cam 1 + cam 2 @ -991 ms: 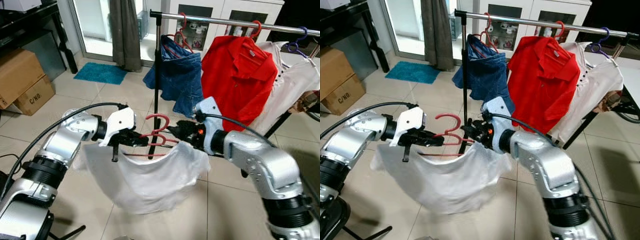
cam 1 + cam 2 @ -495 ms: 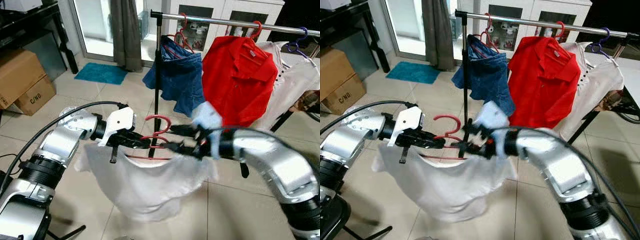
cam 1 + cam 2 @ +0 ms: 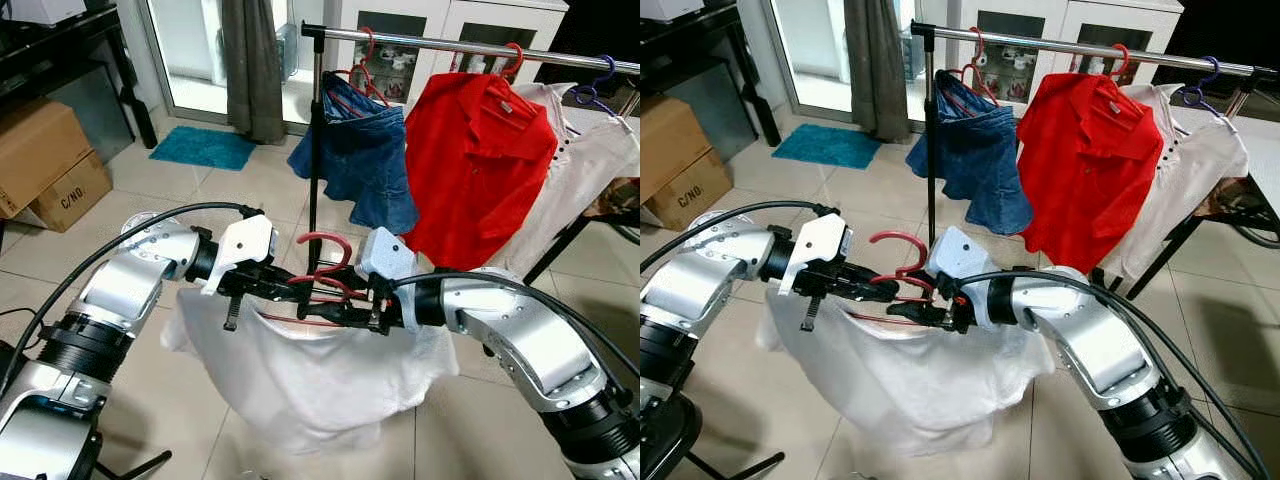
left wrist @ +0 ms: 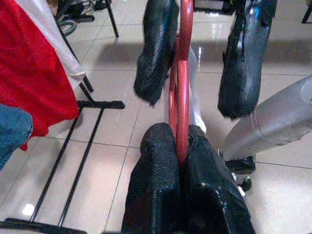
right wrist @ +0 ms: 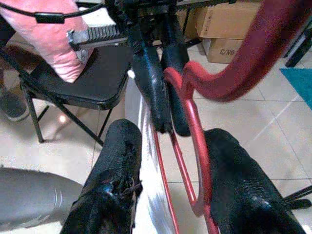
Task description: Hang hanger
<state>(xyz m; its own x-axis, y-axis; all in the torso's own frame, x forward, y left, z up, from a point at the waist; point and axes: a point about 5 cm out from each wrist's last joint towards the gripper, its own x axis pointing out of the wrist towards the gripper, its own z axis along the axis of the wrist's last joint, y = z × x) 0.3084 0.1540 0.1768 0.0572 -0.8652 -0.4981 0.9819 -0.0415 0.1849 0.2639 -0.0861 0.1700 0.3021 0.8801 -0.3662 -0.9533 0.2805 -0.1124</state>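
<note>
Hanger (image 3: 318, 268), one, red, clamped by left end effector (image 3: 292, 291), right end effector (image 3: 335, 312) spread around it

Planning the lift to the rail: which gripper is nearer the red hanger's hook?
Right. The left gripper is clamped on the red hanger further from its hook; the right gripper sits level with it, jaws open around the neck.

Pale tiled floor (image 3: 180, 200), teal mat (image 3: 203, 146), cardboard boxes (image 3: 45, 160), grey curtain (image 3: 252, 65)

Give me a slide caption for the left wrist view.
Left claw shut on the red hanger, right claw open around it.
</note>
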